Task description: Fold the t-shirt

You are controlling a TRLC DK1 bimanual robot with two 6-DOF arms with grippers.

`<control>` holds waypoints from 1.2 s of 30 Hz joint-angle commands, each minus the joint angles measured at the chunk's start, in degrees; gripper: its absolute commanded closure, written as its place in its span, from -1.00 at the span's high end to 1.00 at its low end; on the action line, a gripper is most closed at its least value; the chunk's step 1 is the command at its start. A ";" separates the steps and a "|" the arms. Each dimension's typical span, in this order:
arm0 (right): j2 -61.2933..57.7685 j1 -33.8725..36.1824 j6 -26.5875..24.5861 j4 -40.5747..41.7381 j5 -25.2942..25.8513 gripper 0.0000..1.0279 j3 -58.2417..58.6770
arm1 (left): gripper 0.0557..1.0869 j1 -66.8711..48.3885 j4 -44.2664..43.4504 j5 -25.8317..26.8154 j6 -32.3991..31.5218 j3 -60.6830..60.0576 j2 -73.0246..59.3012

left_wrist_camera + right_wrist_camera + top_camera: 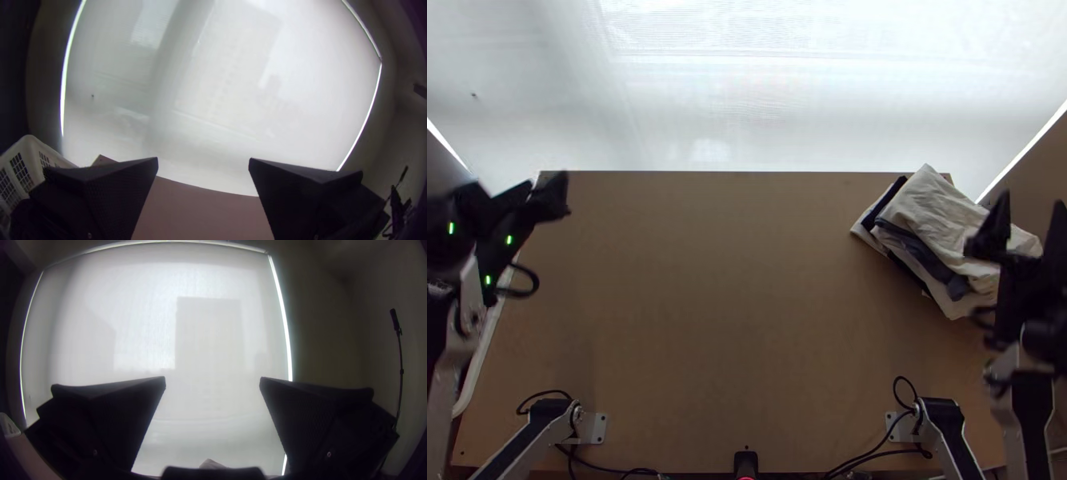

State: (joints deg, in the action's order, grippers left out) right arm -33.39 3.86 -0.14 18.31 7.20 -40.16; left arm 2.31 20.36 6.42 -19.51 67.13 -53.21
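Note:
In the top view, my left gripper (513, 189) is over the table's far left corner, and my right gripper (1030, 205) is at the right edge beside a pile of cloth. That pile lies at the far right corner, with a cream cloth (941, 214) on top and a dark grey cloth (921, 254) showing along its side. It looks loosely folded and layered; I cannot tell which layer is the t-shirt. In the left wrist view the left gripper (203, 161) stands open, holding nothing. The right gripper (213, 378) in the right wrist view is likewise open, with a pale cloth tip (212, 464) low between its fingers.
Bare brown tabletop (723, 304) stretches across the middle and left. A white basket (38, 149) stands beyond the table's left edge. Black cables (879, 436) run along the near edge by the mounts, and a pale blind (747, 104) hangs behind the table.

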 commanded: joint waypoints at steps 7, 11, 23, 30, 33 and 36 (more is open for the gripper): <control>19.85 -7.29 -5.75 -0.29 1.76 0.91 17.31 | 0.92 16.06 -25.98 -4.57 13.00 -40.68 33.79; 23.02 -8.43 -5.83 -0.11 1.85 0.91 23.64 | 0.92 20.55 -26.34 -4.48 13.53 -46.13 37.83; 33.47 -13.17 -2.93 -11.98 2.11 0.91 34.71 | 0.92 20.81 -17.02 -4.39 14.59 -60.89 53.30; 33.56 -13.09 0.32 -25.51 2.11 0.91 34.80 | 0.92 24.06 -7.79 -4.48 15.64 -62.74 52.33; 33.30 -13.09 1.55 -30.87 2.03 0.91 34.80 | 0.92 25.29 -7.70 -4.48 16.17 -62.83 50.66; 33.47 -12.91 1.55 -30.79 2.03 0.91 34.80 | 0.92 27.93 -7.70 -4.48 16.26 -62.83 50.66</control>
State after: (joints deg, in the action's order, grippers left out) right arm -0.25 -8.91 0.03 -6.70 9.26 -5.74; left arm 26.50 10.61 1.89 -3.79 5.43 -2.31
